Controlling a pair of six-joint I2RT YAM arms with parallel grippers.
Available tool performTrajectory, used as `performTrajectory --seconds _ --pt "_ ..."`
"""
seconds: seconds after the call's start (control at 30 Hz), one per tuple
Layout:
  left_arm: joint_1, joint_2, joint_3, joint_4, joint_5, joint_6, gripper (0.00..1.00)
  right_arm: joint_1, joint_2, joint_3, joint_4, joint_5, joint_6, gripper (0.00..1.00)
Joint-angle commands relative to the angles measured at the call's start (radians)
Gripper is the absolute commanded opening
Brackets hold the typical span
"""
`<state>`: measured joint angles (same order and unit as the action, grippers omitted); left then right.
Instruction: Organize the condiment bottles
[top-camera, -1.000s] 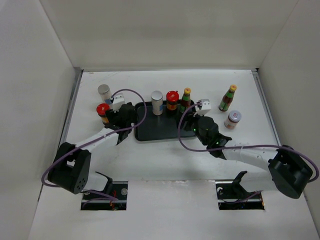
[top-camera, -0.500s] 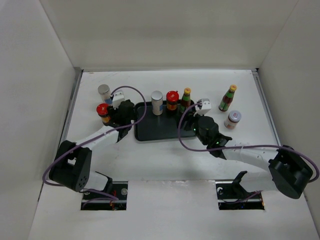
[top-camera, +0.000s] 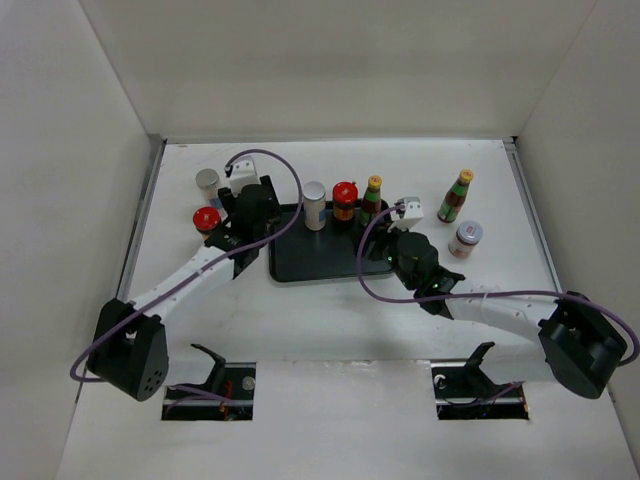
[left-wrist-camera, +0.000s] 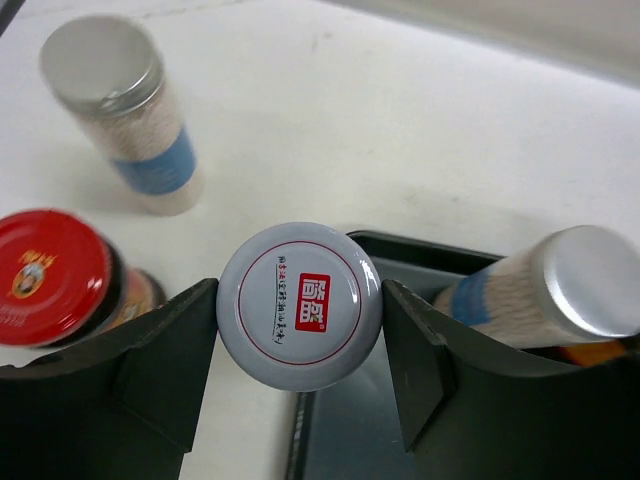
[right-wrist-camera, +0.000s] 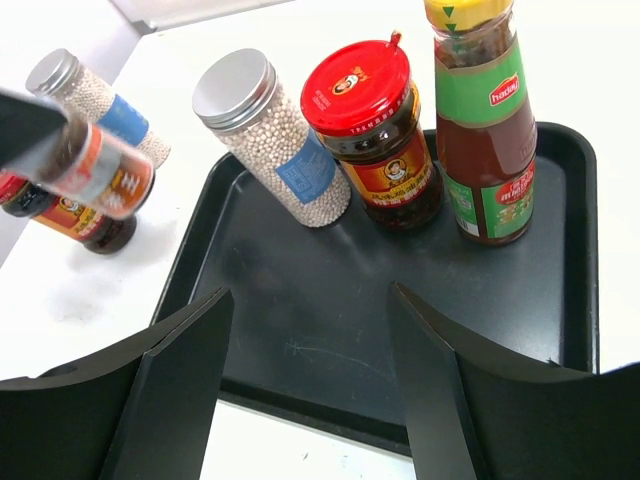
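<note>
By the tray (right-wrist-camera: 300, 310) edge, the left gripper (left-wrist-camera: 300, 312) clamps the pale-lidded jar (left-wrist-camera: 299, 298) while the right gripper (right-wrist-camera: 310, 375) gapes wide.

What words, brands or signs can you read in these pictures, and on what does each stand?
"haday", white on a red badge, as far as I can tell: label of the green bottle.
"厨邦", as best I can read it, white on a red square: lid of the pale-lidded jar. The line of characters to the left of it is too small to read.
red-lidded jar: label print too small to read.
shaker: blue label, nothing readable.
</note>
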<state>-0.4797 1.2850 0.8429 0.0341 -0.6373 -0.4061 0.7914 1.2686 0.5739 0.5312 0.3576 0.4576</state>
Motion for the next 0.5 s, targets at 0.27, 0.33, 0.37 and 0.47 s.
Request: performTrajectory --seconds 0.27,0.33,0.37,0.47 --pt "-0.055 0.194 0.194 0.159 0.039 0.012 0.37 -0.017 -0.058 0.004 0.039 -0.005 0.009 0.69" --pt "-0.061 0.226 0.194 0.177 0.039 0.009 0.37 -0.016 -0.07 0.001 0.044 -0.002 0.001 0.69" --pt "-0.063 0.244 0.197 0.184 0.039 0.007 0.37 -0.016 -0.075 0.0 0.046 0.0 0.0 0.69" --pt "-0.063 0.29 0.203 0.19 0.05 0.001 0.37 -0.022 -0.072 -0.008 0.053 -0.002 0.009 0.69"
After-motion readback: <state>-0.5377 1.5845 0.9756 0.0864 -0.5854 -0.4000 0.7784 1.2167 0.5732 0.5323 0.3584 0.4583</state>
